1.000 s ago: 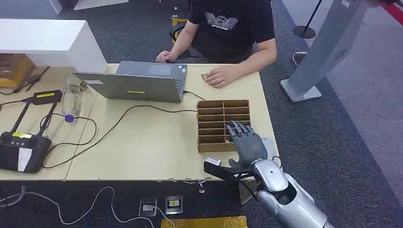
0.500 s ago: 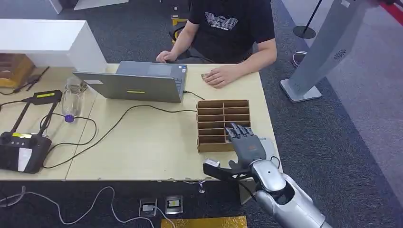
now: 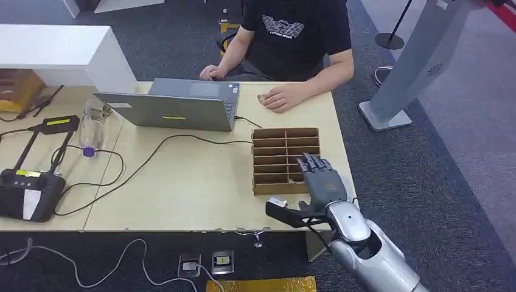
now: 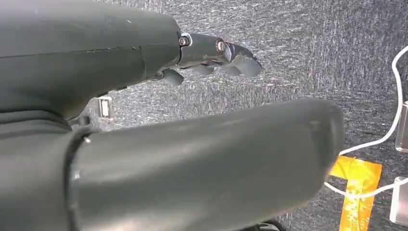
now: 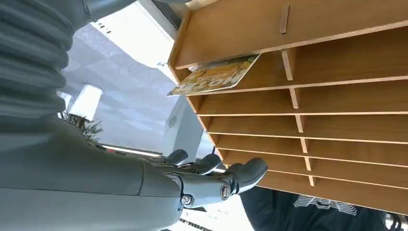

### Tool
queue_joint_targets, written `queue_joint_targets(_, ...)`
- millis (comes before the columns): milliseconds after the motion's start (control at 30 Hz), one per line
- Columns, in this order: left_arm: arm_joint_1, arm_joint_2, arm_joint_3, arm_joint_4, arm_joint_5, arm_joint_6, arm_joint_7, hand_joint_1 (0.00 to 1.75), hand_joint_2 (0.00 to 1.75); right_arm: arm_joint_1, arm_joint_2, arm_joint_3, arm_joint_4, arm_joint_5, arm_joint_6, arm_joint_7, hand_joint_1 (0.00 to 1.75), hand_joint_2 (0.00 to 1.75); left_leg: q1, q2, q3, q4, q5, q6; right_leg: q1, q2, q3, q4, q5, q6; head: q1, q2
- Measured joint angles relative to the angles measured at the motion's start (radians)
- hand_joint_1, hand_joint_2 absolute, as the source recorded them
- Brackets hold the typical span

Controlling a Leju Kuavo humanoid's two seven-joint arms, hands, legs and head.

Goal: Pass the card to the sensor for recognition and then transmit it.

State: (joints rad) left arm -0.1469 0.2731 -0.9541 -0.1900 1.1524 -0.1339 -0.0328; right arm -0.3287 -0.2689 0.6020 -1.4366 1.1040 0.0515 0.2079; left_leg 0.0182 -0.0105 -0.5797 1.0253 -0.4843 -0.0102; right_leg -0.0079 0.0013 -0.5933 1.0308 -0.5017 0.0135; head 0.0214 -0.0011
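Right hand [image 3: 321, 185] over near right corner of wooden rack [image 3: 286, 159], fingers spread, holding nothing. Card [image 5: 216, 76] lies in nearest rack slot, partly hidden by divider. Left hand [image 4: 211, 50] over carpet, fingers loosely apart. Person's hand [image 3: 281, 97] rests on table [image 3: 188, 182] beyond rack.

The robot's right arm [image 3: 365, 249] comes in from the lower right of the head view, silver along the forearm and bent at the wrist. Its right hand [image 3: 321, 182] is raised, back of the hand toward the camera, with the dark fingers [image 3: 311, 163] stretched forward and slightly apart and the thumb [image 3: 286, 210] stuck out sideways toward the robot's left. Nothing lies in its grasp. In the left wrist view the left hand [image 4: 144, 96] hangs down, its thick thumb [image 4: 207, 159] extended, its darker fingers [image 4: 221, 53] loosely curled and apart, holding nothing.
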Motion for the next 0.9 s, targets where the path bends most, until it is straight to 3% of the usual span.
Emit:
queue_joint_targets(800, 0.0, 0.005, 0.0, 0.0, 0.011, 0.0, 0.0, 0.0, 0.0, 0.013, 0.009, 0.007, 0.009, -0.015, -0.01, -0.02, 0.0, 1.75, 0.0, 0.0, 0.0, 0.0, 0.0, 0.0, 0.0, 0.0, 0.0, 0.0, 0.0, 0.0, 0.0, 0.0)
queue_joint_targets(833, 0.0, 0.005, 0.0, 0.0, 0.011, 0.0, 0.0, 0.0, 0.0, 0.013, 0.009, 0.008, 0.009, -0.015, -0.01, -0.02, 0.07, 1.75, 0.0, 0.0, 0.0, 0.0, 0.0, 0.0, 0.0, 0.0, 0.0, 0.0, 0.0, 0.0, 0.0, 0.0)
queue_joint_targets(867, 0.0, 0.005, 0.0, 0.0, 0.011, 0.0, 0.0, 0.0, 0.0, 0.013, 0.011, 0.008, 0.009, -0.015, -0.01, -0.02, 1.19, 1.75, 0.0, 0.0, 0.0, 0.0, 0.0, 0.0, 0.0, 0.0, 0.0, 0.0, 0.0, 0.0, 0.0, 0.0)
queue_joint_targets(900, 0.0, 0.005, 0.0, 0.0, 0.011, 0.001, 0.0, 0.0, 0.0, 0.013, 0.011, 0.009, 0.009, -0.015, -0.01, -0.02, 1.59, 1.75, 0.0, 0.0, 0.0, 0.0, 0.0, 0.0, 0.0, 0.0, 0.0, 0.0, 0.0, 0.0, 0.0, 0.0)
